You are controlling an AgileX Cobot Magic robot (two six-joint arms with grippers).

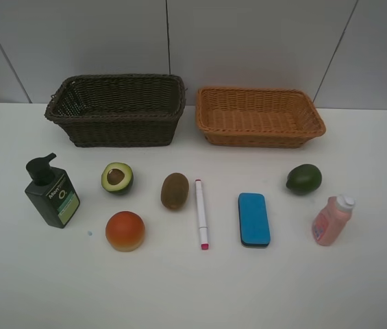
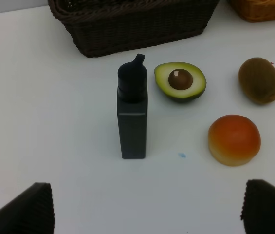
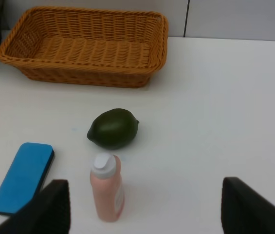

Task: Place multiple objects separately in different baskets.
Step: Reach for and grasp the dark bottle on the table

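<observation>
On the white table stand a dark green pump bottle (image 1: 51, 194), halved avocado (image 1: 117, 177), kiwi (image 1: 175, 190), peach (image 1: 125, 231), marker (image 1: 201, 213), blue eraser (image 1: 254, 218), whole avocado (image 1: 303, 179) and pink bottle (image 1: 331, 220). Behind them are the dark brown basket (image 1: 118, 129) and the orange-tan basket (image 1: 260, 133), both empty. My left gripper (image 2: 147, 209) is open and empty, short of the pump bottle (image 2: 132, 117). My right gripper (image 3: 147, 209) is open and empty, short of the pink bottle (image 3: 107, 187). Neither gripper shows in the exterior high view.
The table (image 1: 357, 288) is white with a grey panelled wall behind the baskets. A small blue speck (image 1: 90, 233) lies beside the peach. The objects stand in a loose row, spaced apart.
</observation>
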